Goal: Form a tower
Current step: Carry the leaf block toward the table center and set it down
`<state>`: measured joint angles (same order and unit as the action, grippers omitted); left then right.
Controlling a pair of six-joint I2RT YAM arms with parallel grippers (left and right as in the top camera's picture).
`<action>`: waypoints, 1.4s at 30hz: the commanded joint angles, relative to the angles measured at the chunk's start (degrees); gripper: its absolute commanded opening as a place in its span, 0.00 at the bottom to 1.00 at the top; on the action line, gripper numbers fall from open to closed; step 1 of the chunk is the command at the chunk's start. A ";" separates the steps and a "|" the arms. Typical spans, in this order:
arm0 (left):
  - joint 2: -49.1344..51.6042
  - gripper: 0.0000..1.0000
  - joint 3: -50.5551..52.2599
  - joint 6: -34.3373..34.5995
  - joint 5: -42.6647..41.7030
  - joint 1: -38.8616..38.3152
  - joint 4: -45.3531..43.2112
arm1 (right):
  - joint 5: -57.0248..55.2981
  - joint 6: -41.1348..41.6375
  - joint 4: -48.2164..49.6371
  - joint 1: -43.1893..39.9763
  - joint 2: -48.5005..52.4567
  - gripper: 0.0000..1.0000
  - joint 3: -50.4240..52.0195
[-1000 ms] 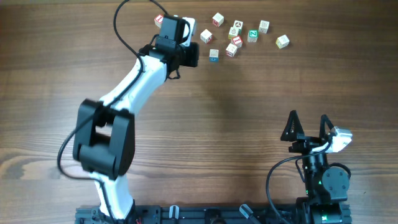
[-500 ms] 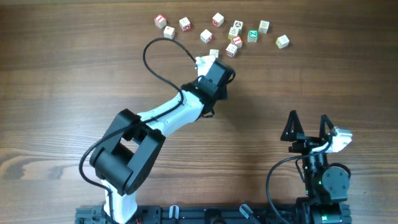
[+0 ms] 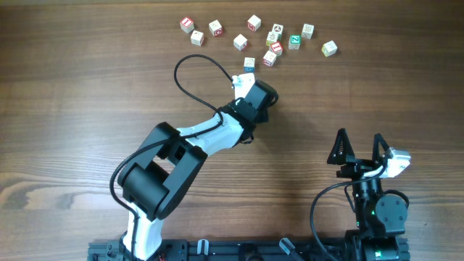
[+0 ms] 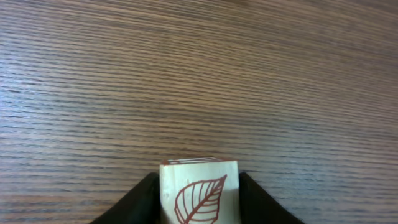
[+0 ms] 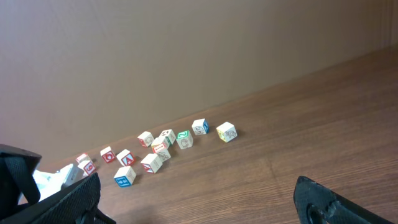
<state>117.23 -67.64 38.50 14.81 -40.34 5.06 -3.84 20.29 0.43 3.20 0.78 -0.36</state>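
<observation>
Mid-placing: the left hand (image 3: 244, 78), setting a red-leaf cube (image 4: 199, 193) on the table, sits just near of the blue-printed cube (image 3: 249, 64) at far centre; next, release that cube and lift clear.

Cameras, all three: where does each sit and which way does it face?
Overhead: above the table, looking straight down; shows left tool and right tool.
Left wrist: low, facing down at the tabletop; its fingers flank a leaf-print cube.
Right wrist: low, facing scattered cubes and wall; own fingers show.
Shared: overhead and right wrist both show the scattered cubes.
</observation>
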 commanded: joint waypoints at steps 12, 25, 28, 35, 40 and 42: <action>-16.11 1.00 1.64 -5.44 -2.93 -0.28 12.70 | 0.92 -0.61 0.26 -0.26 -0.35 1.00 0.07; -35.80 1.00 1.64 -12.85 3.85 -0.26 20.33 | 0.90 -0.66 0.26 -0.26 -0.35 1.00 0.07; -42.66 1.00 1.64 -12.87 6.19 -0.26 23.45 | 0.92 -0.63 0.26 -0.26 -0.35 1.00 0.07; -56.11 1.00 1.64 -12.07 15.41 -0.26 48.26 | 0.92 -0.63 0.28 -0.26 -0.35 1.00 0.07; -56.43 1.00 1.64 0.76 18.99 -0.26 65.22 | 0.92 -0.63 0.26 -0.26 -0.35 1.00 0.07; -56.43 1.00 1.64 5.60 21.70 -0.26 70.73 | 0.92 -0.63 0.26 -0.26 -0.35 1.00 0.07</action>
<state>60.86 -66.15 35.22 31.44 -40.77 71.75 -3.86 20.29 0.45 3.20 0.78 -0.36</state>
